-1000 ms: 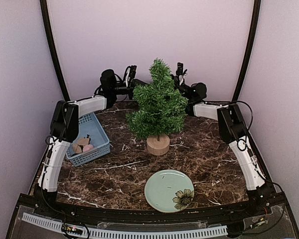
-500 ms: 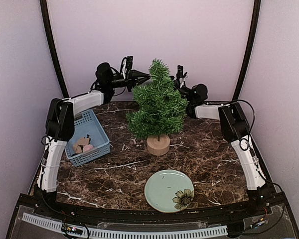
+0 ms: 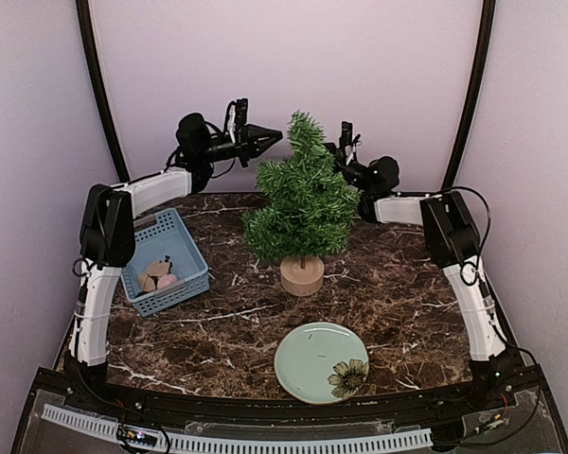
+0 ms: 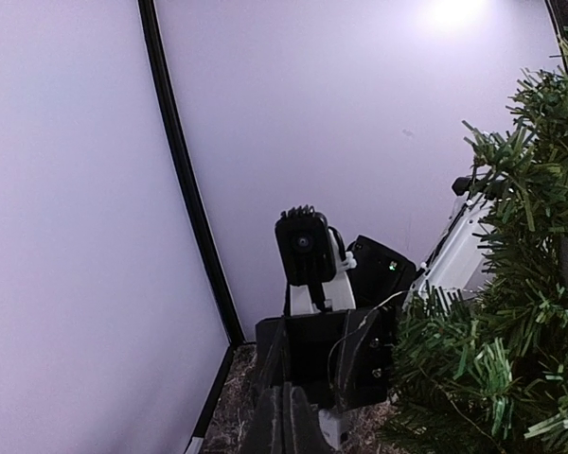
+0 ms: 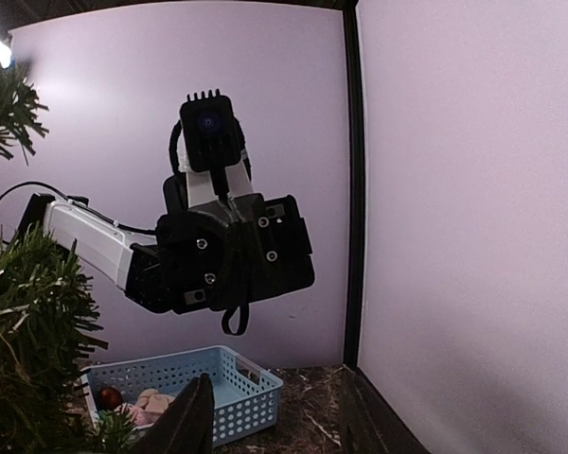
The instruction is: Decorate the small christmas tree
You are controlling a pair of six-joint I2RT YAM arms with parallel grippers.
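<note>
Lilac walls close the dark marble table point(image 3: 398, 293) on three sides, with a black pole point(image 3: 97, 95) at each back corner. Bare marble lies right of the tree point(image 3: 303, 203) and between it and the plate point(image 3: 320, 362) near the front edge. A blue basket point(image 3: 175, 241) sits by the left edge. The tree stands mid-table toward the back: bushy dark green, pointed top, round pale wood stump. The left gripper point(image 3: 273, 137), clenched, hovers just left of its tip. The right gripper point(image 3: 339, 151), jaws apart and holding nothing, is behind the upper branches.
</note>
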